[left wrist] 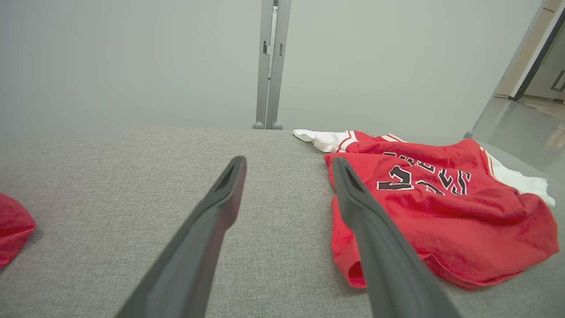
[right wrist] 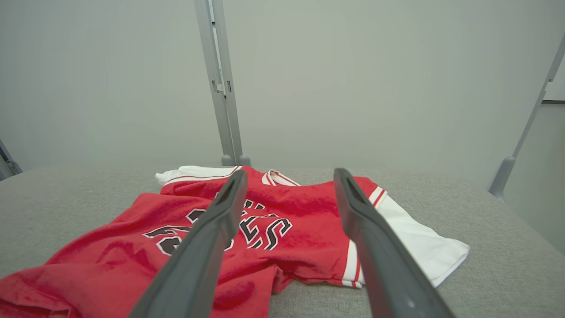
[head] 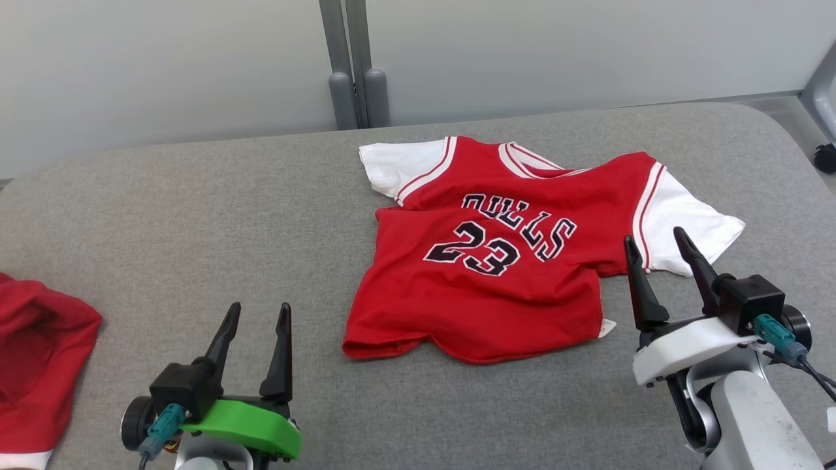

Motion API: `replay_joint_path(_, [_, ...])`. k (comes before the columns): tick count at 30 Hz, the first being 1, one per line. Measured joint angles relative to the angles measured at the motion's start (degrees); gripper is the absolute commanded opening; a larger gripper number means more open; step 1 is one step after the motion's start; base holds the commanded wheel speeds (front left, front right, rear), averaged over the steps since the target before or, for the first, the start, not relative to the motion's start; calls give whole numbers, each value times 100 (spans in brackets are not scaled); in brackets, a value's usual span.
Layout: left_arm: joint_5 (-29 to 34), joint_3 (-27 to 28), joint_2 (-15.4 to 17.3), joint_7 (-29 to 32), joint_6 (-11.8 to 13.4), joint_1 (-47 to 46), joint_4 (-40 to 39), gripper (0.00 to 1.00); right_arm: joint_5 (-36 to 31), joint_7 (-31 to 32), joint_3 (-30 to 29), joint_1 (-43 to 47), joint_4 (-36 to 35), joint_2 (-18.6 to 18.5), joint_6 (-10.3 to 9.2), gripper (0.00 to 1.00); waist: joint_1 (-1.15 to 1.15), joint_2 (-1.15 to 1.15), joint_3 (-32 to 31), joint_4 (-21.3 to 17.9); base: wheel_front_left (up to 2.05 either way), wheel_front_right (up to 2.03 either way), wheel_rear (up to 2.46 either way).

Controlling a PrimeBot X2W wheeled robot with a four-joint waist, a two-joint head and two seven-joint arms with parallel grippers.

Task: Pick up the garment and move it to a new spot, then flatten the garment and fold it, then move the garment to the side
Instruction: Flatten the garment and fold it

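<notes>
The garment (head: pixel 496 261) is a red jersey with white sleeves and "BULLS 23" on its front. It lies face up and creased across the chest on the grey padded table (head: pixel 196 215), right of centre. My right gripper (head: pixel 656 243) stands open just off the jersey's right sleeve and hem, with nothing between its fingers. My left gripper (head: pixel 259 313) is open at the lower left, well clear of the jersey. The left wrist view has the garment (left wrist: pixel 441 207) to the right of the left gripper (left wrist: pixel 289 163). In the right wrist view the garment (right wrist: pixel 287 216) lies beyond the open right gripper (right wrist: pixel 289 176).
A second red garment (head: pixel 32 352) with a white edge lies at the table's left edge, also seen as a red garment (left wrist: pixel 13 227) in the left wrist view. A grey post (head: pixel 353 65) stands behind the table against a pale wall. The table's rounded corner is at the far right.
</notes>
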Motion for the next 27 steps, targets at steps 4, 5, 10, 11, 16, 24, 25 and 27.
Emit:
replay_joint_path(4, [-130,-281,-34,291,-1,-8,-4,100,13,-1,-88,65,-182,30,0,100,0,0,51,-44,0,0,0])
replay_joint_path(5, [-189,-439,-43,413,-2,-12,-16,100,13,0,-140,68,-236,21,0,100,0,0,73,-61,0,0,0])
replay_joint_path(10, [-1062,-1287,-145,1506,-30,-70,-8,100,18,0,-375,64,-349,-51,0,100,0,0,220,-171,0,0,0])
replay_joint_path(11, [-1323,-1479,-146,1773,-32,-88,2,100,16,-1,-403,49,-367,-56,0,100,0,0,256,-206,0,0,0])
replay_joint_path(16, [-2072,-2016,-153,2421,3,-359,276,100,-2,-1,-399,-81,-388,-70,0,100,0,0,410,-433,0,0,0])
replay_joint_path(24, [-3344,-2312,-151,2691,581,-899,851,100,-7,-1,-378,-196,-341,-15,0,100,0,0,649,-879,0,0,0])
replay_joint_path(25, [-3477,-2308,-156,2631,678,-946,905,100,-5,-1,-365,-198,-334,2,0,100,0,0,676,-934,0,0,0])
replay_joint_path(27, [-3655,-2341,-152,2616,764,-1095,985,100,-3,-1,-347,-209,-333,32,0,100,0,0,727,-1022,0,0,0])
